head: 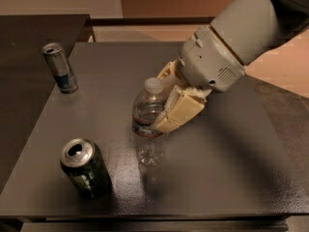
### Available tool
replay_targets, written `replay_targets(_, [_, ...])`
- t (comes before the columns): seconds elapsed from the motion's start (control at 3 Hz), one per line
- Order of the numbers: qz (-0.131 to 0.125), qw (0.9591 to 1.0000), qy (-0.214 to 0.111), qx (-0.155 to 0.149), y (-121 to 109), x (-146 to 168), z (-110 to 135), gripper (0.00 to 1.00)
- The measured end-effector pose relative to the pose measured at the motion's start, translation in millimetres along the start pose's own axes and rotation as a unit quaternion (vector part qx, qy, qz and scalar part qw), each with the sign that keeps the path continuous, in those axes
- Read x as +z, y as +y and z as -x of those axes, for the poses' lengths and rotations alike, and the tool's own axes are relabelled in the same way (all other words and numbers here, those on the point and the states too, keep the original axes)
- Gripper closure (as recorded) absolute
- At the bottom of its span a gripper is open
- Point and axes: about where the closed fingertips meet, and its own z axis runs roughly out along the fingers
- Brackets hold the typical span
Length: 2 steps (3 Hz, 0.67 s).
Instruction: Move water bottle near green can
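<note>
Clamping the bottle (148, 124) mid-worktop, the closed gripper (166, 111) seems done carrying and should next open, letting go of the bottle.

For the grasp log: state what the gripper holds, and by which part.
The gripper, over mid-table, holds the water bottle, jaws on its upper body.

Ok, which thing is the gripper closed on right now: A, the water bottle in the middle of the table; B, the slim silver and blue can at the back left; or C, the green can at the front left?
A: the gripper has its fingers shut on the water bottle mid-table, while the green can and the silver-and-blue can stand apart from it on the left.
</note>
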Motion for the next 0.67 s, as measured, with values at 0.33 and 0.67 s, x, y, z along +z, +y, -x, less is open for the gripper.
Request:
replay_targets(0.33, [0.006, 1.0000, -0.002, -0.007, 4.2, 11.8, 3.7, 1.00])
replay_targets(0.67, [0.013, 0.9998, -0.007, -0.015, 7.9, 20.2, 10.6, 1.00])
